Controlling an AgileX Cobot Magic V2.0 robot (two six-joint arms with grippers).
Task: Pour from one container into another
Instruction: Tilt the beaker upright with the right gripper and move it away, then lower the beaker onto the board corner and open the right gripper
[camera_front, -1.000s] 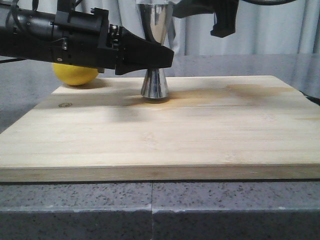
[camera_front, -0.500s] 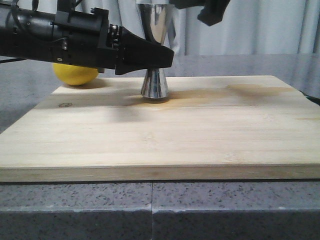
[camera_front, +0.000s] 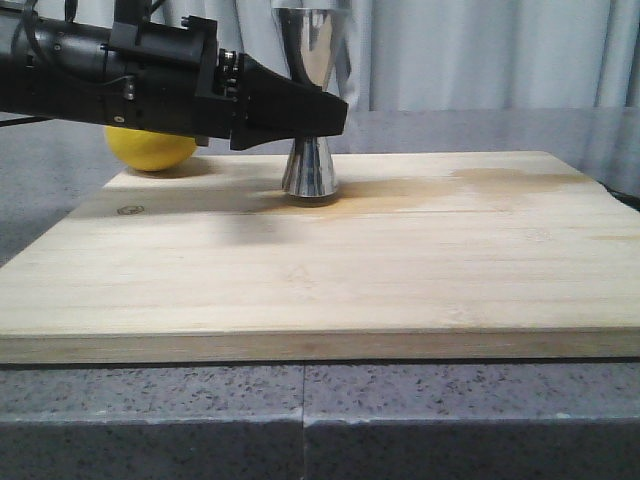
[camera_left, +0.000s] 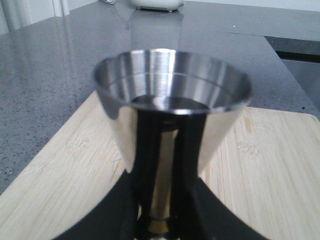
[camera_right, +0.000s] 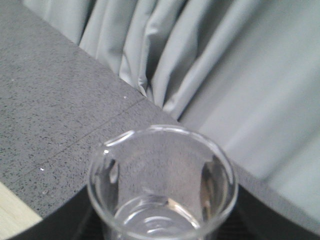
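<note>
Left fingers (camera_front: 335, 112) clasp the jigger (camera_front: 311, 95)'s waist; right fingers hold the beaker (camera_right: 162, 182).

The front camera sits low, near the near edge of the wooden board (camera_front: 330, 260), and looks level across it toward the curtains (camera_front: 480, 50) at the far side. The left wrist camera is very close to the steel jigger (camera_left: 172, 125), looking down past its rim onto the board and the grey counter (camera_left: 45, 75). The right wrist camera is very close above the glass beaker (camera_right: 162, 182), facing the curtains and counter. Front and left wrist views share the jigger and board; front and right wrist views share the curtains.
</note>
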